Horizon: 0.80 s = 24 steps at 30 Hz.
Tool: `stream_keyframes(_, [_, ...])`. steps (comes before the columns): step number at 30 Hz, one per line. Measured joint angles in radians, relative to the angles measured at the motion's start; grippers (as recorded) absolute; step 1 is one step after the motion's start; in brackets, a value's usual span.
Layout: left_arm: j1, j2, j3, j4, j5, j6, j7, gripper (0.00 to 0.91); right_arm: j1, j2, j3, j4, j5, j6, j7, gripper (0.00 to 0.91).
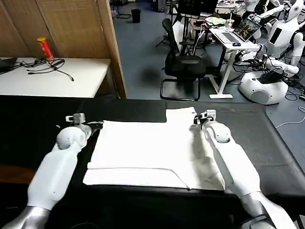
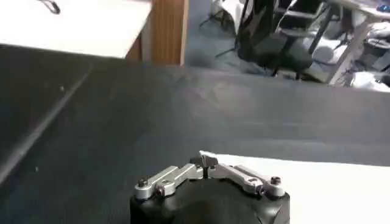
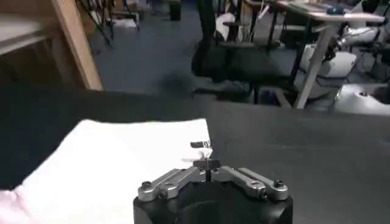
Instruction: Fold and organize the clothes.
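The white T-shirt (image 1: pixel 143 148) lies partly folded on the black table (image 1: pixel 267 143), plain side up, with a folded strip along its near edge. My left gripper (image 1: pixel 98 125) is at the shirt's far left corner. In the left wrist view it (image 2: pixel 206 163) is shut, with the white corner of the T-shirt (image 2: pixel 329 182) pinched at its tips. My right gripper (image 1: pixel 196 119) is at the far right part of the shirt, beside a raised flap. In the right wrist view it (image 3: pixel 207 162) is shut on a small pinch of the T-shirt (image 3: pixel 122 164).
Bare black table runs along the far edge and on both sides of the shirt. Behind it stand a white table (image 1: pixel 81 76) with a red can (image 1: pixel 45 48) and cables, a wooden partition (image 1: pixel 112 43) and an office chair (image 1: pixel 183 67).
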Motion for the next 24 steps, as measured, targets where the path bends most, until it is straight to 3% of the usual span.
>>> stream_keyframes(10, [0.029,0.02,-0.02,-0.064,-0.015,0.005,0.002,0.0,-0.03,-0.018,0.01,0.06,-0.004,-0.01,0.006,0.0])
stream_keyframes(24, [0.181,0.112,-0.101,-0.269,-0.098,0.018,-0.017,0.0,-0.189,-0.124,0.066,0.36,0.035,-0.071,0.019,0.0])
